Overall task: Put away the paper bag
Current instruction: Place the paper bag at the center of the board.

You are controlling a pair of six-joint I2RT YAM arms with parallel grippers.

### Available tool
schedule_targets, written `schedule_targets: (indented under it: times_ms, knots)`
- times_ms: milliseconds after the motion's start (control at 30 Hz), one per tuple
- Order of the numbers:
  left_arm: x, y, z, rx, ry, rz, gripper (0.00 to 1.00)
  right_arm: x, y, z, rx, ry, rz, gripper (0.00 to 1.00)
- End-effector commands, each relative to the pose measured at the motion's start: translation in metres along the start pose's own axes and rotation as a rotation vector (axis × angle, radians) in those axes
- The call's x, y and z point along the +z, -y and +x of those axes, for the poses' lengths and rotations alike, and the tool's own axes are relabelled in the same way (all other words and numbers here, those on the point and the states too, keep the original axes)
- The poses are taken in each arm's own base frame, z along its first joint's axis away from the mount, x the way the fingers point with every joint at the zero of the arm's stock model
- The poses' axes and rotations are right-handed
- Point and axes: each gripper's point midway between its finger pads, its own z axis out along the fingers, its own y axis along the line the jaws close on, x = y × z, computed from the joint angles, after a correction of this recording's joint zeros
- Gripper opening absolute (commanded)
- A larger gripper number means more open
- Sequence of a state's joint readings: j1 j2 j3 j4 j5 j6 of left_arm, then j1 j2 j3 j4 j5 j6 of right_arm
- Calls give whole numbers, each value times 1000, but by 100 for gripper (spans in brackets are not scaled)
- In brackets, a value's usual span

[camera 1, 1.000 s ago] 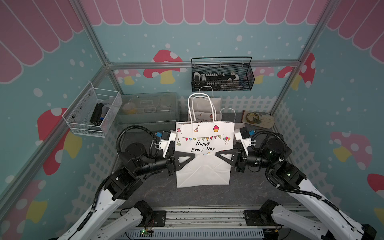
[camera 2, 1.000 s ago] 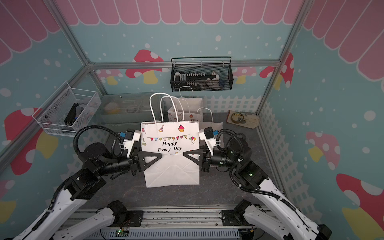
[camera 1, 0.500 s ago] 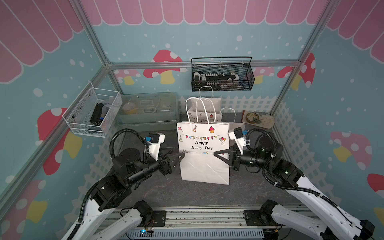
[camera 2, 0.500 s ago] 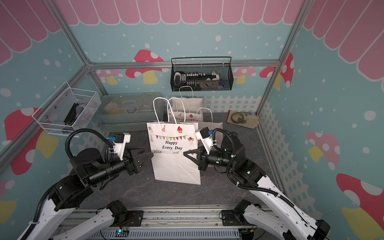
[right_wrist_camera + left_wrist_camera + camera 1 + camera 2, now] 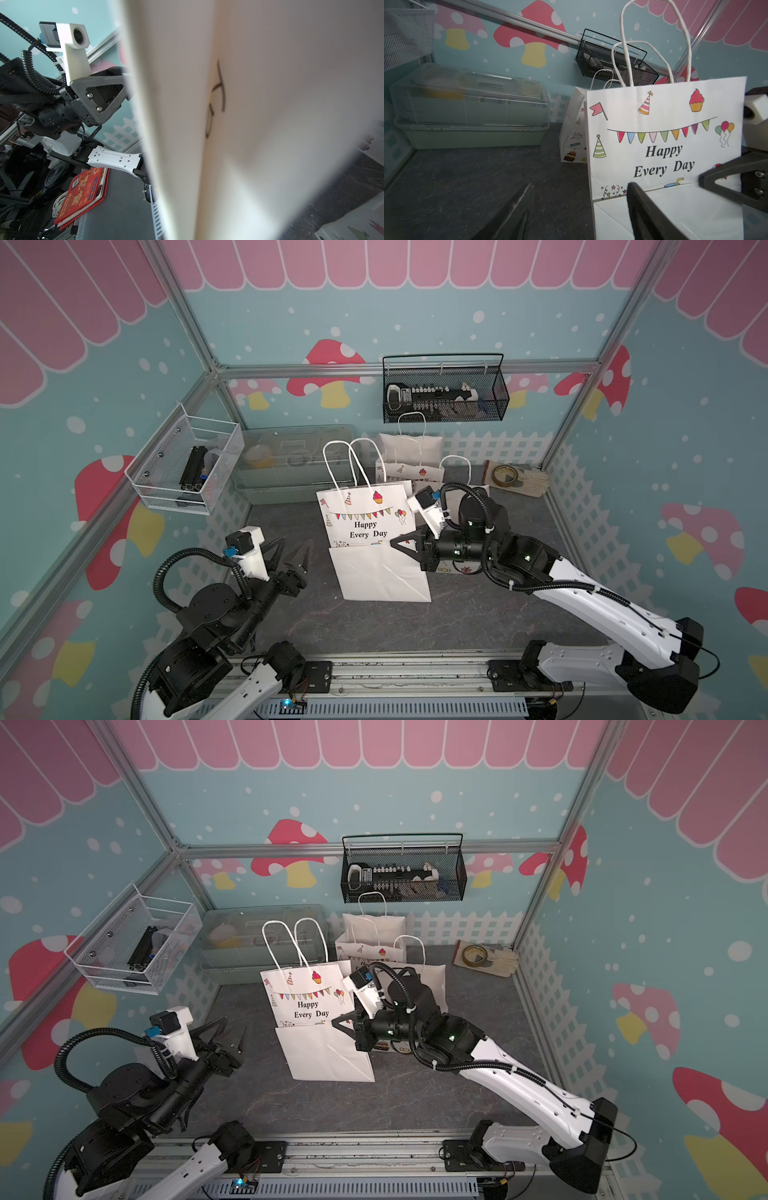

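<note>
The paper bag (image 5: 365, 526) hangs upright in the centre of both top views. It is flat and white, with 2 twisted cord handles rising from its top edge. Its face carries a flag, 2 party hats, a cupcake, a string of coloured pennants and 3 balloons. Under them, in dark italics, are the words "Happy Every Day". Below the lettering is a plain white folded panel.

The right tool (image 5: 392, 544) is pressed together on the bag's right-hand edge, just under the writing, pinching the paper. The left tool (image 5: 291, 553) sits at the lower left of the bag with its 2 fingers spread wide. It is apart from the paper and grips nothing.

I cannot tell whether the bag's bottom edge touches the dark bench (image 5: 374, 626).

Just above it in the frame, other bags (image 5: 409, 448) stand by the fence-printed wall, 1 with the same hat and cupcake.

In the right wrist view the paper fills most of the frame and bears a dark handwritten mark (image 5: 218, 97) that I cannot read. A red booklet (image 5: 83, 193) there has print I cannot make out.
</note>
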State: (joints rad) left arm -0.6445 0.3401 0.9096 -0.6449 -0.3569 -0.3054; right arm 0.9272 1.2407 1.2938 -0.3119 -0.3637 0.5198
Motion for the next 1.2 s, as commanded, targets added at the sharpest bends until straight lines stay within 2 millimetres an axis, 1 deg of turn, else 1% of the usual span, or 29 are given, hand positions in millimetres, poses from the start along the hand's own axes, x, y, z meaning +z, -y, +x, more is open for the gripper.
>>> schedule_targets:
  times_ms: [0, 133, 267, 367, 533, 667, 833, 933, 1067, 1167]
  knots:
    - [-2, -17, 2, 9, 44, -76, 71, 15, 11, -6, -3, -3, 69, 0]
    - [-4, -23, 11, -17, 72, -88, 71, 42, 18, -7, 26, -3, 72, 0]
    - [-9, -30, 15, -57, 106, -93, 71, 80, 26, 3, 48, -49, 75, 0]
    - [-16, -30, 9, -93, 145, -79, 71, 101, 30, 15, 70, -69, 70, 0]
    - [-28, -24, -14, -108, 189, -40, 71, 128, 39, 31, 167, -25, 35, 0]
    - [-34, -20, -23, -122, 198, -13, 71, 144, 47, 41, 259, 35, 3, 0]
    - [-35, -19, -21, -138, 196, -1, 71, 157, 61, 53, 329, 66, 11, 0]
    - [-30, -16, -20, -126, 181, -1, 72, 167, 68, 63, 381, 85, 2, 0]
    - [-22, -7, -18, -103, 144, 24, 73, 183, 77, 80, 418, 77, 17, 0]
    - [-16, -4, -15, -95, 122, 28, 74, 194, 80, 88, 457, 78, -2, 0]
